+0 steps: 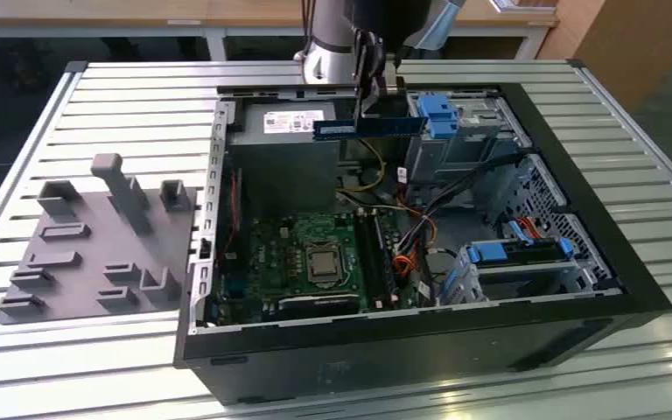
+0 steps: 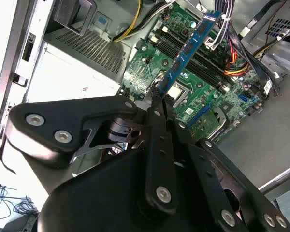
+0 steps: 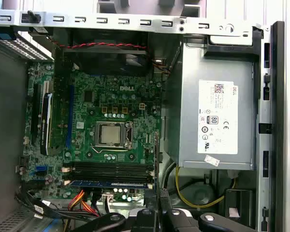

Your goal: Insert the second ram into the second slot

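Pinching the second ram (image 2: 188,50) between the jaws above the motherboard (image 3: 87,111). Best squared to the empty slots (image 3: 111,166), then pressed evenly.

The exterior view looks down at a slant from above the computer case (image 1: 406,350) on the bench (image 1: 126,105), the first wrist view faces straight down on the motherboard (image 3: 87,111) from nearer, and the second wrist view slants in past the jaws, all sharing the CPU socket (image 3: 110,134).

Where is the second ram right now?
In the exterior view, the second ram is held by the gripper above the case, over the gap beside the power supply, with a blue latch at the exterior view's right.
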Robot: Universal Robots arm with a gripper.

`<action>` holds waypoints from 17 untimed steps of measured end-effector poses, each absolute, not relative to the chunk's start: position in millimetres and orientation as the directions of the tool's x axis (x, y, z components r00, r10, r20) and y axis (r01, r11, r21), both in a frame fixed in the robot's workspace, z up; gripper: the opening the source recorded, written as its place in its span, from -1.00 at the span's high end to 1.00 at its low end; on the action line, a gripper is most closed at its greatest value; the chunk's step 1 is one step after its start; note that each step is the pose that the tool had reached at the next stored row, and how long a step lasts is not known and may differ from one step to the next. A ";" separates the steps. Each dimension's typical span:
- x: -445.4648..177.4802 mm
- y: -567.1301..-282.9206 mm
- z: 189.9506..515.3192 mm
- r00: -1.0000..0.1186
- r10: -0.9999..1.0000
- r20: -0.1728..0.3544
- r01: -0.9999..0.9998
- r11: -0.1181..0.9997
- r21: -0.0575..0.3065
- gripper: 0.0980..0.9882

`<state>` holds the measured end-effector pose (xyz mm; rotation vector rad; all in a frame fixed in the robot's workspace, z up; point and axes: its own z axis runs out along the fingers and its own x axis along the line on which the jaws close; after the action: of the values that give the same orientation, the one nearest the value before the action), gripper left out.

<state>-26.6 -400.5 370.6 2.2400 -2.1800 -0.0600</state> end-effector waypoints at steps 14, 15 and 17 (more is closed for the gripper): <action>-26.6 -405.4 370.6 0.027 -0.999 -0.017 -0.999 -0.028 0.038 0.91; -26.6 -406.2 370.6 0.027 -0.999 -0.017 -0.999 -0.027 0.038 0.91; -26.6 -407.7 370.6 0.027 -0.999 -0.017 -0.999 -0.027 0.038 0.91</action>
<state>-26.6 -407.7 370.6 2.2400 -2.1800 -0.0600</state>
